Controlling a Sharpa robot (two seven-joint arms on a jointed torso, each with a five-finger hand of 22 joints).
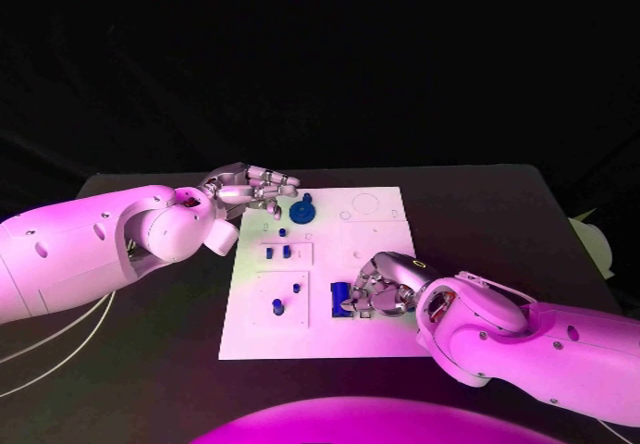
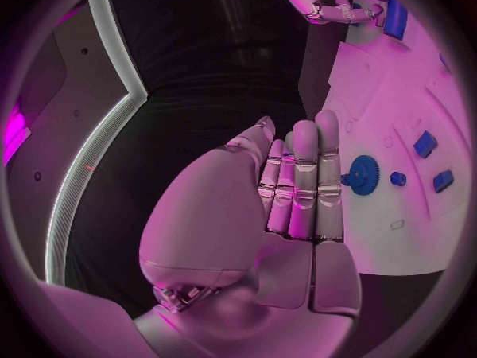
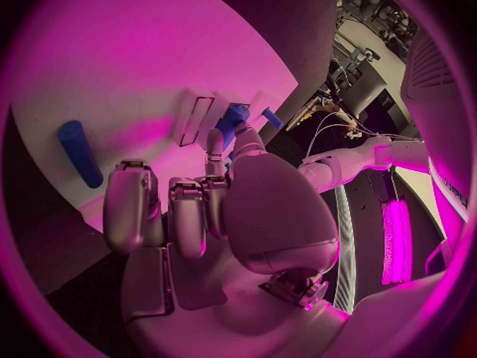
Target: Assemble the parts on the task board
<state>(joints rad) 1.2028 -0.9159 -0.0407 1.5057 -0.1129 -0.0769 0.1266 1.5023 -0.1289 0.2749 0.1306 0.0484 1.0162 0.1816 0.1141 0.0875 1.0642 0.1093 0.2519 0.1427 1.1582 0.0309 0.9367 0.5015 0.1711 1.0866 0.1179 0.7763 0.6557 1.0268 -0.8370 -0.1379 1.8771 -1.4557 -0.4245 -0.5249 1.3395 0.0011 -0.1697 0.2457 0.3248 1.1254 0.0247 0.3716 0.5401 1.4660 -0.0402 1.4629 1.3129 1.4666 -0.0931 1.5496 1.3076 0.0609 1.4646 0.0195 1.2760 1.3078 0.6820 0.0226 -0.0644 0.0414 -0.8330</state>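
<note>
White task board (image 1: 380, 338) lies mid-table on the black table (image 1: 507, 213), with small blue parts on it: a round gear-like part (image 1: 302, 213) near its far edge, short pegs (image 1: 276, 251) in a recessed panel, and two (image 1: 277, 306) in a nearer panel. Just beside the gear hovers the left hand (image 1: 250, 191), fingers straight and together, holding nothing. At the board's near right, the right hand (image 1: 383, 289) curls over a blue block (image 1: 341, 298), covering part of it; whether it grips the block cannot be told.
</note>
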